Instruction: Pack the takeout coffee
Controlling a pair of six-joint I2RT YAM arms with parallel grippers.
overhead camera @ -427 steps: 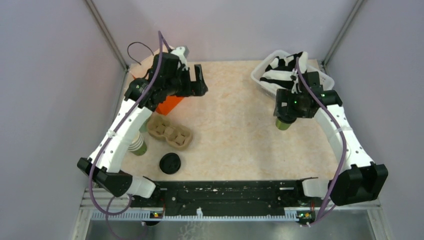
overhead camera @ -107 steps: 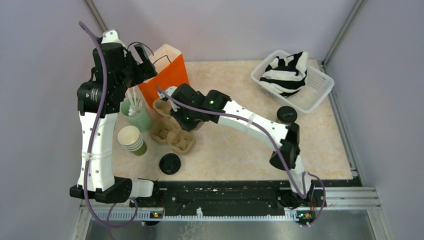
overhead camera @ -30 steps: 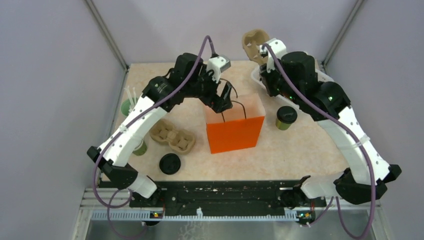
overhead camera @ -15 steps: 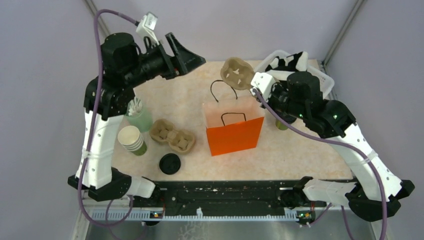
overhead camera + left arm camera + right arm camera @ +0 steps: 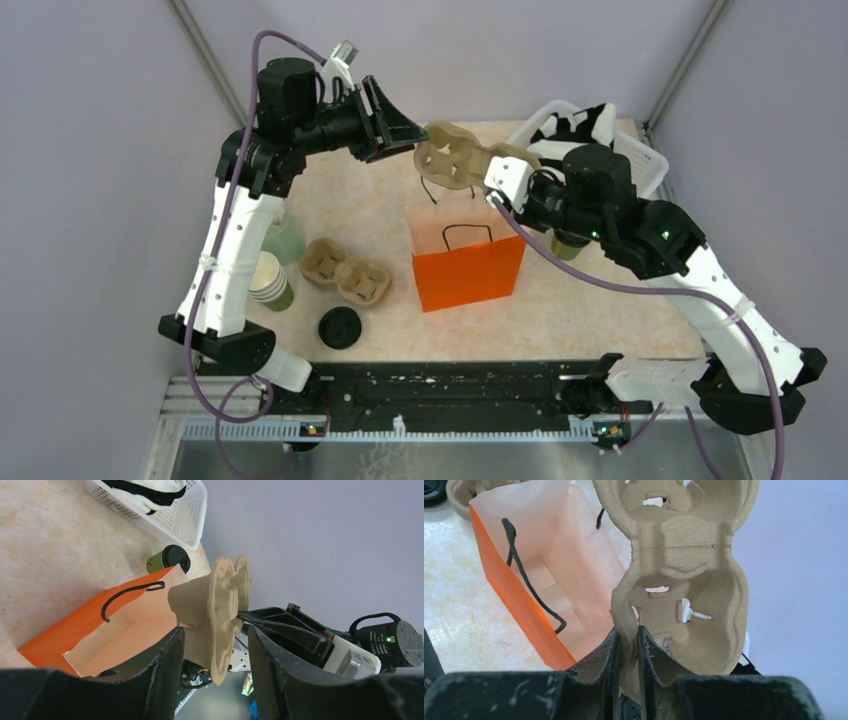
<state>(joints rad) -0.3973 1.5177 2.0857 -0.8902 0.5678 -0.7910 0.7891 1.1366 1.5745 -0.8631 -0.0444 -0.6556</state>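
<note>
The takeout coffee (image 5: 169,560), a green cup with a black lid, stands on the table beyond the orange paper bag (image 5: 470,270); in the top view the right arm mostly hides it. My right gripper (image 5: 500,180) is shut on the rim of a brown pulp cup carrier (image 5: 684,555) and holds it in the air above the open bag (image 5: 524,605). My left gripper (image 5: 215,631) is open, with the far end of the carrier (image 5: 220,600) between its fingers; a gap shows on one side.
A second pulp carrier (image 5: 343,270), a stack of lidless green cups (image 5: 268,280), a loose black lid (image 5: 340,327) and a green holder of stirrers (image 5: 285,240) sit at the left. A white basket with striped cloth (image 5: 600,130) stands back right.
The left gripper swung right to the carrier's free end and its jaws narrowed. The right gripper carried the carrier left, over the bag's mouth.
</note>
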